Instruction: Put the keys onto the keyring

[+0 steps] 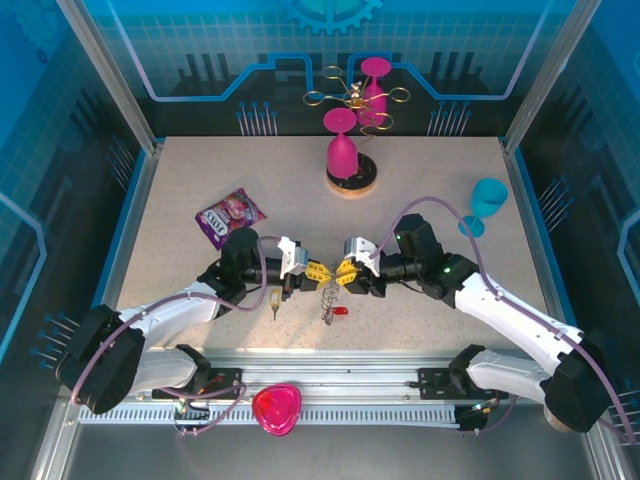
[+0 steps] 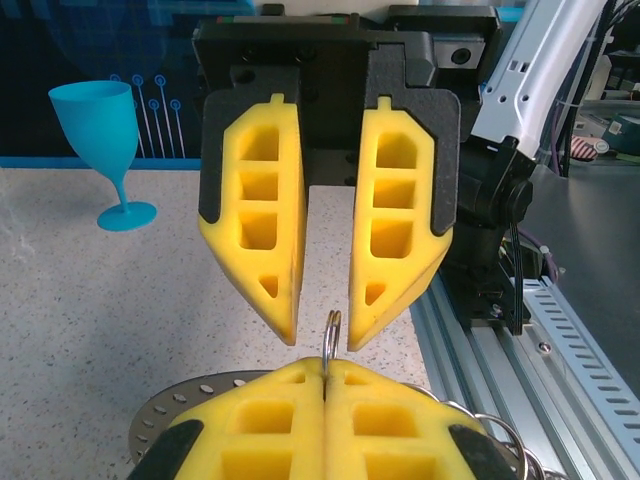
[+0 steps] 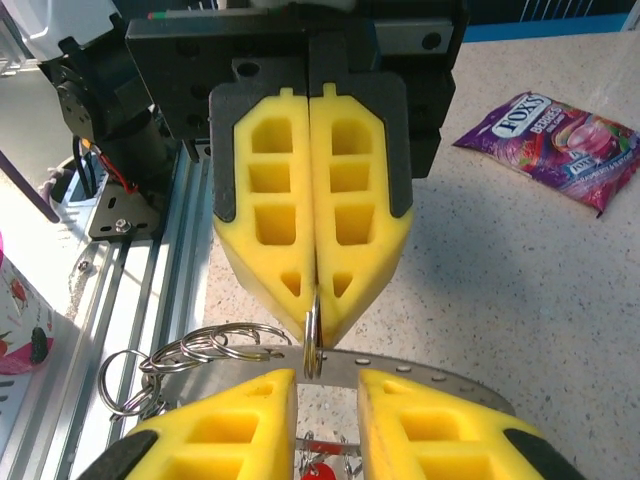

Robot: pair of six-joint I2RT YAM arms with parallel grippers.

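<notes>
My left gripper (image 1: 318,270) is shut on one small wire loop (image 2: 331,335) at the edge of the grey keyring (image 2: 190,395), and holds it up over the table's middle. The keyring (image 1: 328,300) hangs edge-on below the two grippers. My right gripper (image 1: 342,272) faces the left one tip to tip; it is open, its fingers (image 3: 250,400) standing on either side of that same loop (image 3: 313,335). A red-headed key (image 1: 342,312) lies under the ring. A yellow-headed key (image 1: 275,300) lies on the table to the left of it.
A candy bag (image 1: 230,215) lies at the left. A pink goblet (image 1: 342,150) stands upside down on a cork-rimmed coaster (image 1: 352,182) at the back. A blue goblet (image 1: 487,203) stands at the right. A pink heart-shaped thing (image 1: 276,408) sits on the front rail.
</notes>
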